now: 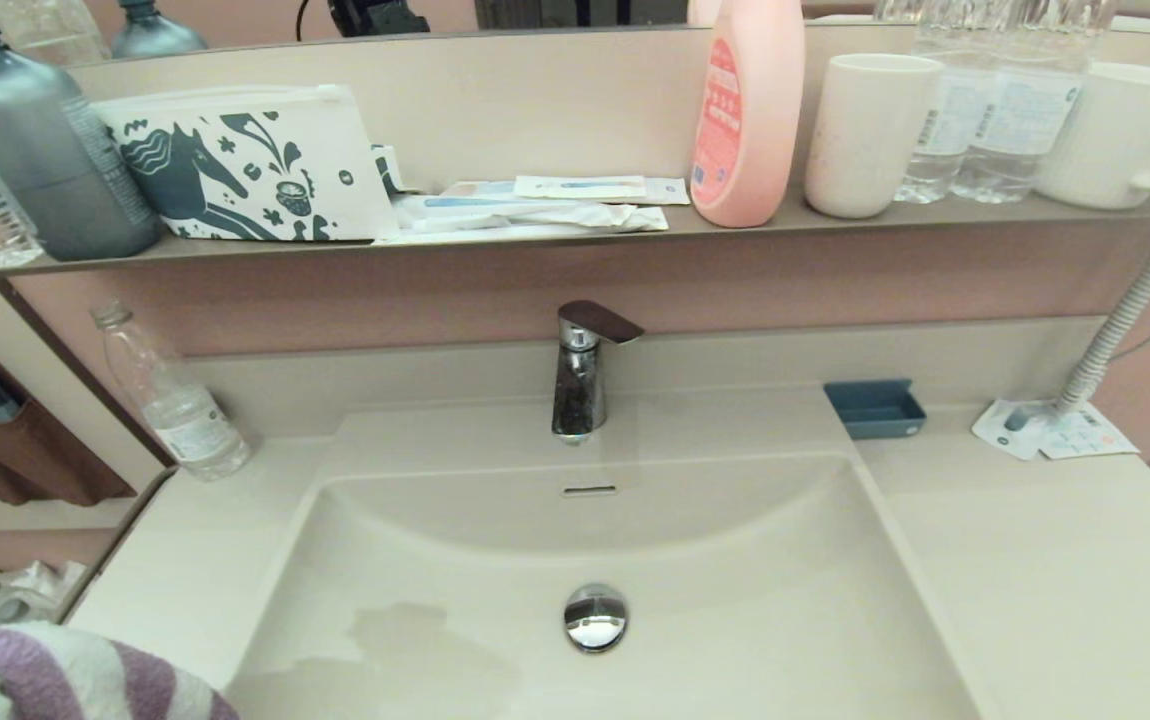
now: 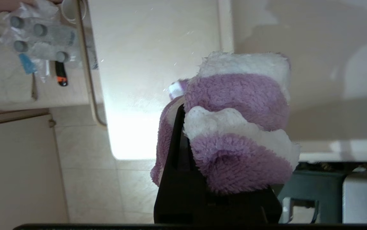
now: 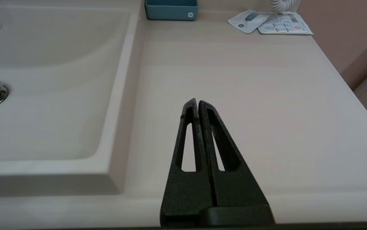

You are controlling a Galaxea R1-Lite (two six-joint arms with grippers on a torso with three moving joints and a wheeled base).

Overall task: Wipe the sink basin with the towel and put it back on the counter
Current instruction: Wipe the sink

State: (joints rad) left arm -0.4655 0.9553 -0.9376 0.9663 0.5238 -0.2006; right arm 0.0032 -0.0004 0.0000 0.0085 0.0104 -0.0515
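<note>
The purple-and-white striped towel (image 1: 65, 680) shows at the near left corner in the head view, over the counter's (image 1: 175, 560) front edge. In the left wrist view my left gripper (image 2: 199, 124) is shut on the bunched towel (image 2: 237, 127); one black finger (image 2: 178, 140) shows and the cloth hides the other. The cream sink basin (image 1: 735, 600) has a chrome drain plug (image 1: 595, 617), an overflow slot (image 1: 589, 490) and a shadow. My right gripper (image 3: 198, 103) is shut and empty, low over the counter (image 3: 250, 80) right of the basin (image 3: 43, 95).
A chrome faucet (image 1: 580, 385) stands behind the basin. A blue tray (image 1: 875, 408), paper packets (image 1: 1050, 430) and a coiled cord (image 1: 1115, 330) sit at the back right. A plastic bottle (image 1: 175, 400) leans at the back left. The shelf (image 1: 735, 228) carries bottles, cups and a horse-print pouch (image 1: 245, 165).
</note>
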